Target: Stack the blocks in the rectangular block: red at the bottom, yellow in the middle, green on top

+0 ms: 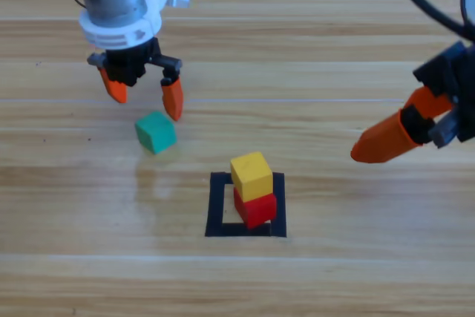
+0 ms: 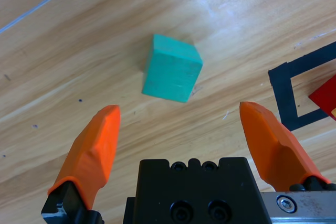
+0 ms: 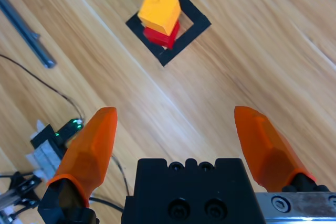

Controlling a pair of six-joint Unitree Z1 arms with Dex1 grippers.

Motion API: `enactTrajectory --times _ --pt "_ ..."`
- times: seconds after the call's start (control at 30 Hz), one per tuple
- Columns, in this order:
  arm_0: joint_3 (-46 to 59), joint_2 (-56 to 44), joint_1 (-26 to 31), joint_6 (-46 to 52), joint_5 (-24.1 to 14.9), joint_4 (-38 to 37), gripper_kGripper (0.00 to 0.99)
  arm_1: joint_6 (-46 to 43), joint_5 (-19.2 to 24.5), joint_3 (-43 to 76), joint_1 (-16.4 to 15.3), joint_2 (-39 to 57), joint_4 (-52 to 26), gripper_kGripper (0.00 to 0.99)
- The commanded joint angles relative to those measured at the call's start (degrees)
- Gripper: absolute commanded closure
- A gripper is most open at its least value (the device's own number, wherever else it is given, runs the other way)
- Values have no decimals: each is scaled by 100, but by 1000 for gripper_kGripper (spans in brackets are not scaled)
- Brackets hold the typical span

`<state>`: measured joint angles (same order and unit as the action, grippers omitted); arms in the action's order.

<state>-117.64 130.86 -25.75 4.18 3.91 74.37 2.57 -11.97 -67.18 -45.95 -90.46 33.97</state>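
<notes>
The yellow cube [image 1: 251, 174] rests on the red cube [image 1: 256, 206] inside the black tape rectangle [image 1: 218, 209]; both also show in the right wrist view, yellow cube [image 3: 158, 8] over red cube [image 3: 161, 35]. The teal-green cube [image 1: 155, 132] lies alone on the table, left of the stack. My left gripper [image 1: 145, 98] hovers open just above and behind it; in the left wrist view the green cube [image 2: 172, 68] lies ahead of the spread jaws, untouched. My right gripper [image 1: 386, 139] waits at the right edge, open and empty.
Wooden table all round. A corner of the tape rectangle [image 2: 289, 90] shows at the right of the left wrist view. Cables and a metal rod [image 3: 26, 32] lie at the left of the right wrist view.
</notes>
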Motion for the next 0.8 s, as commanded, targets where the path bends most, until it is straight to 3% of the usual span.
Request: enactTrajectory --times 0.03,0.7,0.8 --pt "-40 528 -141 65 -110 -116 16 -354 600 320 226 372 -462 5" --pt "663 809 -141 206 -321 -766 21 -459 397 329 235 916 -409 5" --pt "725 835 -141 215 -330 -819 77 -468 397 329 226 890 -391 5"
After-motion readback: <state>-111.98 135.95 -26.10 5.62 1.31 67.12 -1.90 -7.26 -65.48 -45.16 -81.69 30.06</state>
